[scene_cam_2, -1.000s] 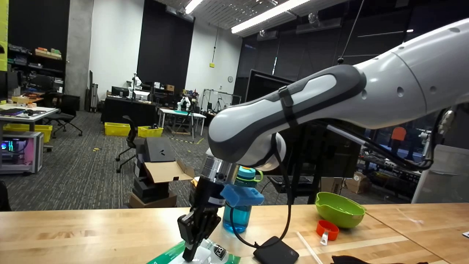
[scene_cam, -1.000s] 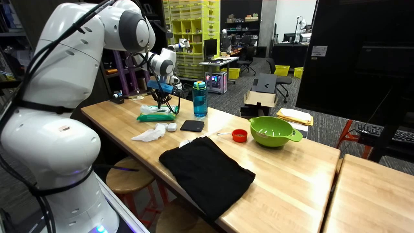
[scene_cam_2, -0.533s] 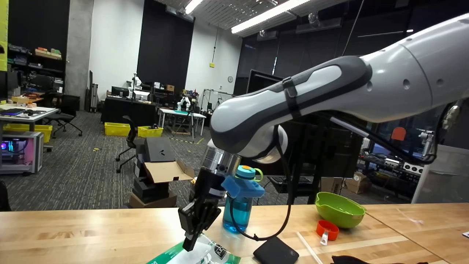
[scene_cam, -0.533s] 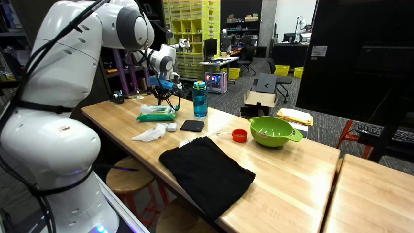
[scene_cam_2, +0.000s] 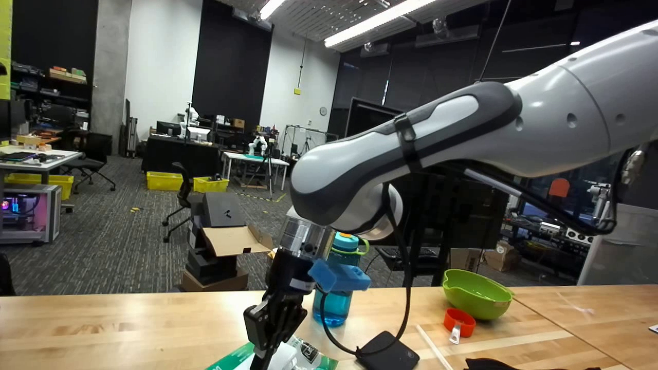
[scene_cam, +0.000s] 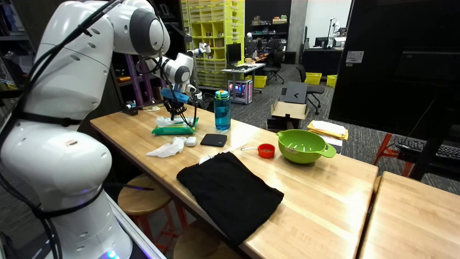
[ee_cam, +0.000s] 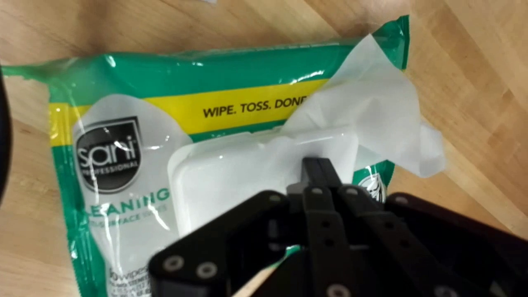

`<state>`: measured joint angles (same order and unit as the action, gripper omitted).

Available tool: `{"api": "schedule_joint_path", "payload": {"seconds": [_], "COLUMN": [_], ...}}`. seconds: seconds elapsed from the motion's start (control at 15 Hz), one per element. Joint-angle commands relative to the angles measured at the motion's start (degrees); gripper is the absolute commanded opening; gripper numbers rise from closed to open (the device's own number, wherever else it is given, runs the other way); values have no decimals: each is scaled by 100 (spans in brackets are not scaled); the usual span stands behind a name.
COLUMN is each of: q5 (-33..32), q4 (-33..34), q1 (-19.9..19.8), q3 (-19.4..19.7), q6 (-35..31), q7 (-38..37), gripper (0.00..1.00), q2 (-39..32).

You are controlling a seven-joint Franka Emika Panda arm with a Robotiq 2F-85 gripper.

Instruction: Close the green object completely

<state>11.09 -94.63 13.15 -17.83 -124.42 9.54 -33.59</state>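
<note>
The green pack (ee_cam: 247, 108) lies on the desk (scene_cam: 305, 201), the gripper (ee_cam: 320, 165) over its white lid (ee_cam: 231, 181), tips together; a wipe (ee_cam: 371, 109) juts out at the lid's edge.

The green pack of Sani Professional cleaning wipes (ee_cam: 206, 78) lies flat on the wooden table (scene_cam: 316, 194), yellow band (ee_cam: 185, 107) across its face. Its white lid (ee_cam: 235, 177) is down — whether latched, unclear — with a crumpled wipe (ee_cam: 375, 115) poking past one edge.
</note>
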Motion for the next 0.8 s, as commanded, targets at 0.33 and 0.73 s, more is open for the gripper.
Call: {"api": "schedule_joint_path", "payload": {"seconds": [0.33,0.73], "q5": [110,150], "q4": [-315,-414], "q1": [-13,-37], "q3": [58,123], "q6": [90,75], "q7": [-81,-287], "gripper": [0,0], "q2": [203,114]}}
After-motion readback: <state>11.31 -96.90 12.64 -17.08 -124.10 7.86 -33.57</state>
